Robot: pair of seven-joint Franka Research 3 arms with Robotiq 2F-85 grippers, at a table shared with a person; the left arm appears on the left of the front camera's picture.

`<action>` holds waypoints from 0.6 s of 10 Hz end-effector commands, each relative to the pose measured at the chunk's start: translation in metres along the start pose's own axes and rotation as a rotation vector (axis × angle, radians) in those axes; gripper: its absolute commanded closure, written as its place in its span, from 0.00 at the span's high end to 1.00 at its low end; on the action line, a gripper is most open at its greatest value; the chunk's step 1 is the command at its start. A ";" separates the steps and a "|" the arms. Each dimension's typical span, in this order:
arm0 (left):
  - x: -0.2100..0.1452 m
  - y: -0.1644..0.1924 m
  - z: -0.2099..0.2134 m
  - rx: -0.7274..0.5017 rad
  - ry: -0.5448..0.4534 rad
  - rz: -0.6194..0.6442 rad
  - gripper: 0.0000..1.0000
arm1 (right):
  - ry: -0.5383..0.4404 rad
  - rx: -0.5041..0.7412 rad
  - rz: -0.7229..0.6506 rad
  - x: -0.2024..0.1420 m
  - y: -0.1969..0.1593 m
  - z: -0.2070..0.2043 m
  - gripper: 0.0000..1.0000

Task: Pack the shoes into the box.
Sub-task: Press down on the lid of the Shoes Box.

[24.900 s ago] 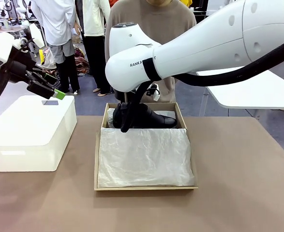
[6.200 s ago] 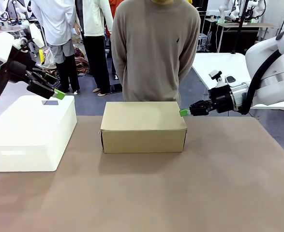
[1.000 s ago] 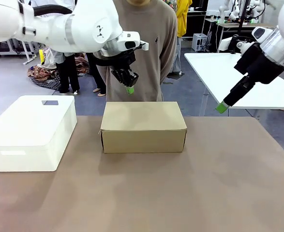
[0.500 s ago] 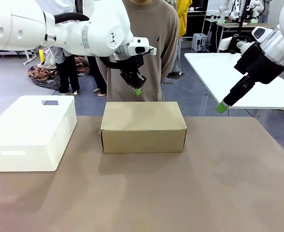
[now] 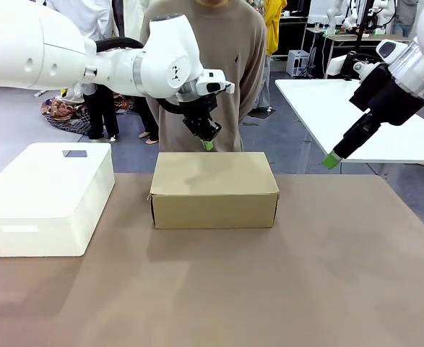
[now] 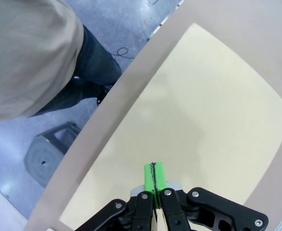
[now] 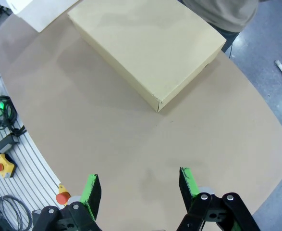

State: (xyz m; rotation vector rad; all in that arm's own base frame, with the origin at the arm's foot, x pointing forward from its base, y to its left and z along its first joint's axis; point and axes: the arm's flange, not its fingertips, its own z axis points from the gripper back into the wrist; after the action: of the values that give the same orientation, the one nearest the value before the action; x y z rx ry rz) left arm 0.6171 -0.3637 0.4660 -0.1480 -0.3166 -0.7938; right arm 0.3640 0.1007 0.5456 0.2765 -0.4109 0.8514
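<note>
Left tool (image 5: 208, 145), clenched on nothing, hangs above the far edge of the lidded box (image 5: 214, 189). Right tool (image 5: 331, 160) hovers spread wide over the worktop (image 5: 327, 275), well apart from it.

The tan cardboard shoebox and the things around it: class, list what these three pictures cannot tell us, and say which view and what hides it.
- Contents of the tan cardboard shoebox: front view, its closed lid hides them.
- Far side of the white plastic box: front view, the box's own body hides it.
- Person's hands: front view, held behind the beige jumper.
- Right gripper: front view, side-on, so its gap is hidden; the right wrist view shows it open.
</note>
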 end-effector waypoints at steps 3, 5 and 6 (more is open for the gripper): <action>-0.001 0.007 -0.027 0.045 0.024 0.045 0.00 | 0.005 -0.011 -0.001 0.000 0.000 0.000 0.86; -0.004 0.009 -0.039 0.037 0.045 0.060 0.00 | 0.005 -0.011 -0.001 0.000 0.000 0.000 0.86; -0.006 0.010 -0.044 0.033 0.054 0.068 0.00 | 0.005 -0.011 -0.001 0.000 0.000 0.000 0.86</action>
State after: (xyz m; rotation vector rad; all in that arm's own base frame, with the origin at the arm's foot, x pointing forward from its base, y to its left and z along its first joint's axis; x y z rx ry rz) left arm 0.6287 -0.3638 0.4246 -0.1320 -0.2779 -0.7528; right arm 0.3640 0.1007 0.5456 0.2766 -0.4109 0.8514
